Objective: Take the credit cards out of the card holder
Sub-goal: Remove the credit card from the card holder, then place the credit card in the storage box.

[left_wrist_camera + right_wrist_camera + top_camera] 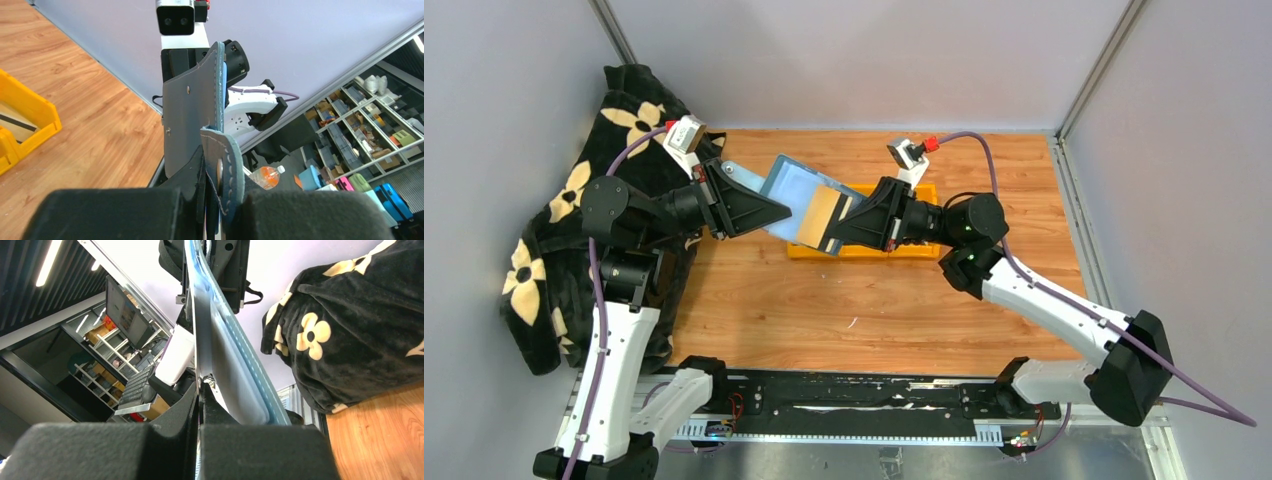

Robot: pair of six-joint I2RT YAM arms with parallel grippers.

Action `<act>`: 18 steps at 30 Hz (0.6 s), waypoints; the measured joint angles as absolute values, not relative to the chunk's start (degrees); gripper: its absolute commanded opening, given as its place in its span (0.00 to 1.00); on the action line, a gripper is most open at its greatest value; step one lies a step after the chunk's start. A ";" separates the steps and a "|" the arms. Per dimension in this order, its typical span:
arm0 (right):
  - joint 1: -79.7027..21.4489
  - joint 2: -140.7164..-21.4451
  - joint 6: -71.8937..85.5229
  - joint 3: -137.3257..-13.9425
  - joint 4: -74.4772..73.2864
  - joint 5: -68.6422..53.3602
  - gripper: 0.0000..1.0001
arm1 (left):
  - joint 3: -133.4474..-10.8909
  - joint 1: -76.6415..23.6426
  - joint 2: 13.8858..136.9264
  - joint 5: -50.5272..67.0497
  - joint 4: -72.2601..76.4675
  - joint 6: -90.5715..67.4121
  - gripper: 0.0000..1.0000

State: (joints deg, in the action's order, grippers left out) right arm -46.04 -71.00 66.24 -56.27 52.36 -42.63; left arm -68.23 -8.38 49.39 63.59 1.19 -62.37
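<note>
The card holder (pixel 796 188), teal-blue outside and pale blue inside, hangs open in the air over the back of the table. My left gripper (pixel 779 212) is shut on its left part, and its strap tab with the round snap (pixel 226 170) pokes out between the fingers (pixel 100 215). A tan credit card (pixel 822 212) with a dark stripe sticks out of the holder's right end. My right gripper (pixel 839 222) is shut on that card. In the right wrist view the card's thin edge (pixel 200 355) rises from the pinch beside the pale holder (pixel 235 375).
A yellow bin (pixel 864 250) sits on the wooden table right under the holder and the right gripper; it also shows in the left wrist view (pixel 27 120). A black cloth with cream flowers (pixel 554 230) is heaped along the left wall. Grey walls close in the back and sides.
</note>
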 measured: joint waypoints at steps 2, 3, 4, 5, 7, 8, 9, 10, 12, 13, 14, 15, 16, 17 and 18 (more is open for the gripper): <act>-44.80 -70.30 66.32 -55.79 51.99 -43.79 0.00 | -68.42 -8.38 49.56 63.31 1.19 -62.33 0.00; -44.23 -69.87 66.30 -55.53 51.53 -44.27 0.00 | -68.49 -8.38 49.65 63.22 1.21 -62.26 0.00; -43.51 -69.34 66.28 -55.20 50.85 -44.84 0.00 | -68.60 -8.38 49.74 63.16 1.19 -62.19 0.00; -42.68 -68.60 66.15 -54.78 50.00 -45.36 0.00 | -68.75 -8.38 49.80 63.05 1.17 -62.13 0.00; -40.82 -66.54 65.06 -53.19 47.51 -46.28 0.00 | -69.17 -8.38 50.00 62.92 1.13 -61.87 0.00; -39.75 -65.19 64.27 -51.96 45.91 -46.61 0.00 | -69.49 -8.38 50.02 62.87 0.91 -61.47 0.00; -38.79 -64.05 63.51 -50.94 44.64 -46.81 0.00 | -69.76 -8.38 50.06 62.85 0.71 -61.12 0.00; -37.60 -62.85 62.63 -49.76 42.89 -47.20 0.00 | -70.02 -8.38 50.11 62.83 0.51 -60.82 0.00; -34.81 -61.45 60.66 -48.45 38.85 -48.31 0.00 | -70.50 -8.38 50.15 62.83 0.23 -60.31 0.00; -32.71 -61.14 58.94 -48.29 35.24 -48.80 0.00 | -70.65 -8.38 50.15 62.83 0.14 -60.10 0.00; -31.18 -61.12 57.32 -48.40 32.25 -48.95 0.00 | -70.74 -8.38 50.15 62.85 0.10 -59.90 0.00; -30.09 -61.36 54.87 -48.82 26.81 -49.06 0.00 | -70.83 -8.38 50.15 62.87 0.05 -59.79 0.00; -27.75 -61.78 52.84 -49.30 23.00 -48.99 0.00 | -70.89 -8.38 50.15 62.87 -0.08 -59.57 0.00; -26.26 -62.50 50.43 -50.35 17.69 -48.77 0.00 | -70.96 -8.38 50.15 62.89 -0.23 -59.37 0.00; -24.95 -63.40 47.77 -51.57 12.71 -48.16 0.00 | -70.98 -8.38 50.15 62.92 -0.40 -59.16 0.00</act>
